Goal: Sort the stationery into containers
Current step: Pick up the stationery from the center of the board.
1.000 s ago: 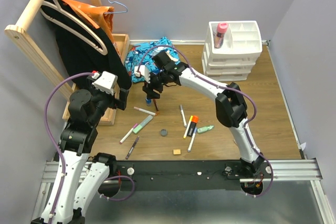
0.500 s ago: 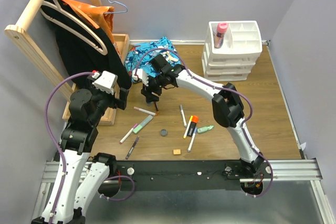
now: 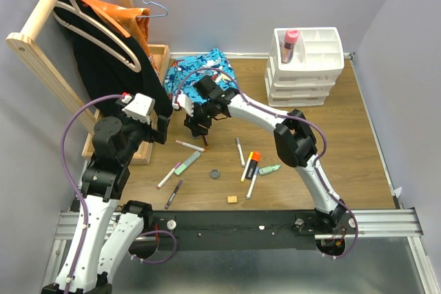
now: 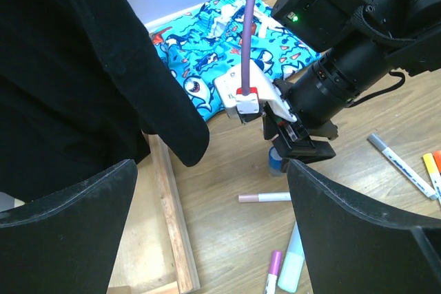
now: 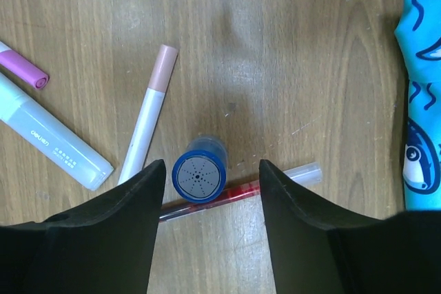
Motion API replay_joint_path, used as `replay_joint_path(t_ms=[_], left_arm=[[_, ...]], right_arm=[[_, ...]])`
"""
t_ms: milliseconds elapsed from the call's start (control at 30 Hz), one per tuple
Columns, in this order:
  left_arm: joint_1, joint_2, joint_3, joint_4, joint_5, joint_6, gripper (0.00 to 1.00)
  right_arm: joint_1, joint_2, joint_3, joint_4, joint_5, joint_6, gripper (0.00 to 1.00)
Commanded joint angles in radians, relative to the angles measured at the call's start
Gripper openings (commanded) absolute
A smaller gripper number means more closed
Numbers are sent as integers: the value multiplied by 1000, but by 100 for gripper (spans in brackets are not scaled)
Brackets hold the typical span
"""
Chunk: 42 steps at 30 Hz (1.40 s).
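Note:
A small blue-capped jar (image 5: 200,175) stands upright on the wooden table, with a red pen (image 5: 231,195) lying against it. My right gripper (image 5: 212,167) reaches down at a slant over the jar, open, one finger on each side; the left finger is near the cap and a gap shows on the right. A white pen with a pink cap (image 5: 148,125) and a green highlighter (image 5: 48,132) lie just beside them. The white organiser (image 3: 303,91) stands far right with a pink glitter tube (image 3: 290,45) in one top compartment. My left gripper (image 4: 210,166) is open and holds nothing.
A blue patterned cloth (image 3: 200,74) lies behind the right gripper (image 3: 196,129). A wooden tray (image 4: 169,218) and a black garment on a hanger (image 3: 103,53) are at the left. More pens, an orange highlighter (image 3: 252,161), a dark cap (image 3: 215,175) and a tan eraser (image 3: 233,200) are scattered nearer the arms.
My right gripper has moved down a little over the blue-capped jar and its jaws have narrowed slightly. The left arm has not moved.

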Motion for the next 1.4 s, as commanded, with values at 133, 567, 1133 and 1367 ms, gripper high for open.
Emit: replay_joint_path(t_ms=[133,567,1133,1367], left_arm=[[8,-3,-18,26,3,-17,99],[11,-15,-36,38,54,-17,99],[14,-32,-104,110,59,-43,99],[17,-52,-115,95,55,-42,99]], right_arm=[[17,18,10,30,-6,27,44],[23,-198,-132,-62,14,12,1],[28,-648,-719,245,-105,-63,1],[72,-643,-742,224,-104,-106,1]])
